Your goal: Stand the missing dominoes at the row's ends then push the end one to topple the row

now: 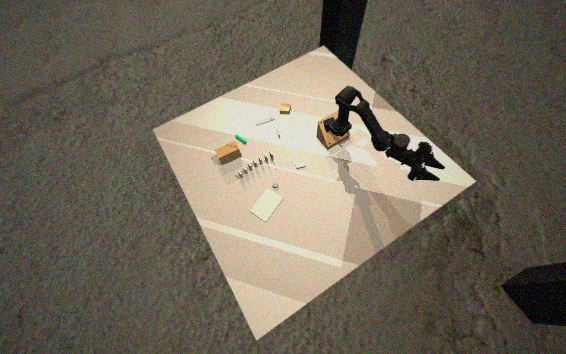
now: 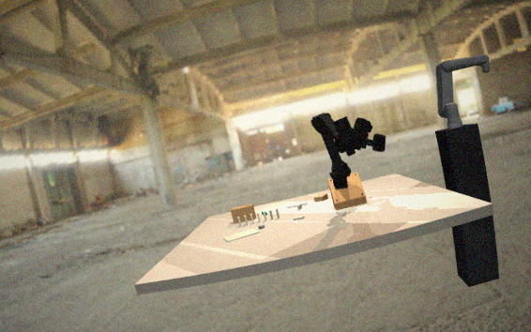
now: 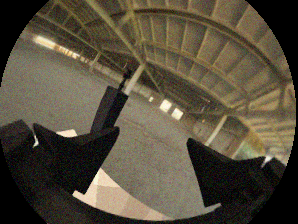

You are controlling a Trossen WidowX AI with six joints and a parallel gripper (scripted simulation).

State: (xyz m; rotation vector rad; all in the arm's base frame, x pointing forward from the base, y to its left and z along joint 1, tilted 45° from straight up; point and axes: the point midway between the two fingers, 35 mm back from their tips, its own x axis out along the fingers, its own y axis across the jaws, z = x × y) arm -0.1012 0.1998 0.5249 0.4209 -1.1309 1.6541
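Several thin grey dominoes (image 1: 255, 163) (image 2: 251, 218) stand upright in a slanting row at the table's left middle. A small light piece (image 1: 300, 166) (image 2: 298, 218), apparently a domino, lies flat apart from the row, between it and the arm's base. A small dark grey piece (image 1: 275, 185) (image 2: 261, 227) sits in front of the row; its kind is too small to tell. My gripper (image 1: 441, 173) (image 3: 154, 136) is open and empty, raised high on the right, far from the dominoes and pointing away from them. The wrist view shows no dominoes.
A wooden block (image 1: 228, 153) (image 2: 243, 214) stands close behind the row's left end, with a green stick (image 1: 241, 139) beyond it. A pale flat slab (image 1: 267, 205) (image 2: 241, 235) lies in front. A smaller block (image 1: 285, 109) (image 2: 321, 198) and thin items (image 1: 265, 121) lie farther back.
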